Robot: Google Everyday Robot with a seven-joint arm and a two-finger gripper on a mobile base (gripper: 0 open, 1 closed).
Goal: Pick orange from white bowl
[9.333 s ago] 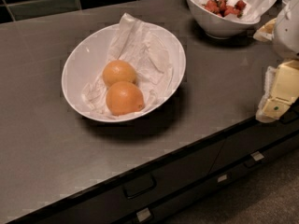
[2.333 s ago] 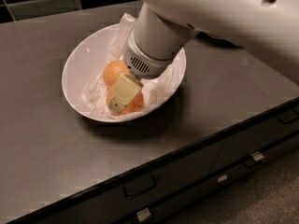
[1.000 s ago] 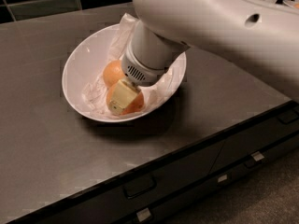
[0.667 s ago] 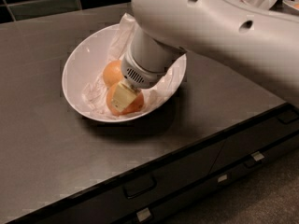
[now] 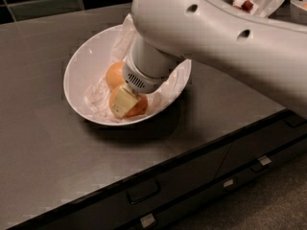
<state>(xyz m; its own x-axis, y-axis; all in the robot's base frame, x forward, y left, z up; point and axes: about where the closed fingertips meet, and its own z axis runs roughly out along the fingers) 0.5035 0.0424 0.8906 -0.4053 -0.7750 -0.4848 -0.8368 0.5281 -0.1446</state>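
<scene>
The white bowl (image 5: 79, 73), lined with crumpled white paper, stands on the dark counter. Two fruits lie in it: the deeper orange (image 5: 140, 108) at the front and a paler one (image 5: 115, 74) behind it to the left. My gripper (image 5: 127, 102) reaches down into the bowl from the upper right. It is still partly open at the orange, with one cream finger (image 5: 123, 101) lying across the fruit's front. The other finger is hidden behind the fruit. The orange still rests low in the bowl on the paper.
My big white arm (image 5: 216, 37) covers the right rear of the counter. A bit of the second bowl with red fruit (image 5: 247, 5) peeks out behind it. The counter's front edge runs diagonally, with drawers and handles (image 5: 141, 191) below.
The gripper has come down to the orange in the bowl. The upper arm has swung a little lower and further over the counter. The fruits have not moved.
</scene>
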